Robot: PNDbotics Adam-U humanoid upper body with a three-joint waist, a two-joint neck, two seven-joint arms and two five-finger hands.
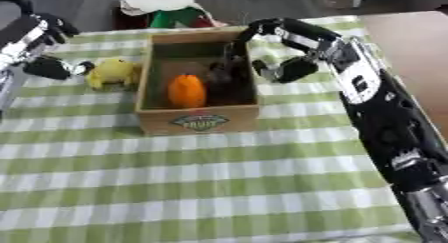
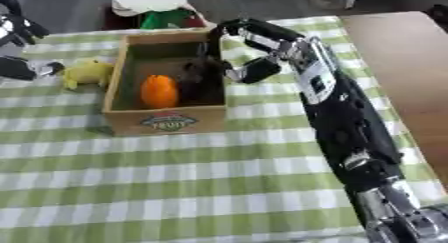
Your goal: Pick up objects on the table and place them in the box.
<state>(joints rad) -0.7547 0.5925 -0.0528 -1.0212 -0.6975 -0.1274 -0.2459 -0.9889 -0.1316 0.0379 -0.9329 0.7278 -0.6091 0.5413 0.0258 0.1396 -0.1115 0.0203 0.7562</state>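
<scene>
A cardboard box [image 1: 199, 118] with a fruit label on its front wall sits on a worktop [image 1: 219, 187] covered by a green and white checked cloth. Inside the box, toward its left side, lies an orange fruit-shaped item [image 1: 186, 90]. Beside it, on the right, is a dark object [image 1: 226, 72] too murky to identify.

The right robot hand [image 1: 262, 42] reaches in from the right, over the box's far right corner. Its fingers curl down into the box at the dark object, with the thumb outside the right wall. The hand is open and is not gripping that object.

The left robot hand [image 1: 48, 47] shows at the upper left edge, its fingers curled around nothing, near a yellow soft toy [image 1: 112, 72]. This toy lies on the cloth just outside the box's left wall and has not yet been placed inside.

The yellow toy looks plush, so it is probably light, squashy and not fragile. Its fabric should resist slipping. A sensible hold would be around its rounded body, fingers on one side and thumb on the other, not on a limb that could flop. The orange item looks smooth and rounded, so it may roll if nudged.
</scene>
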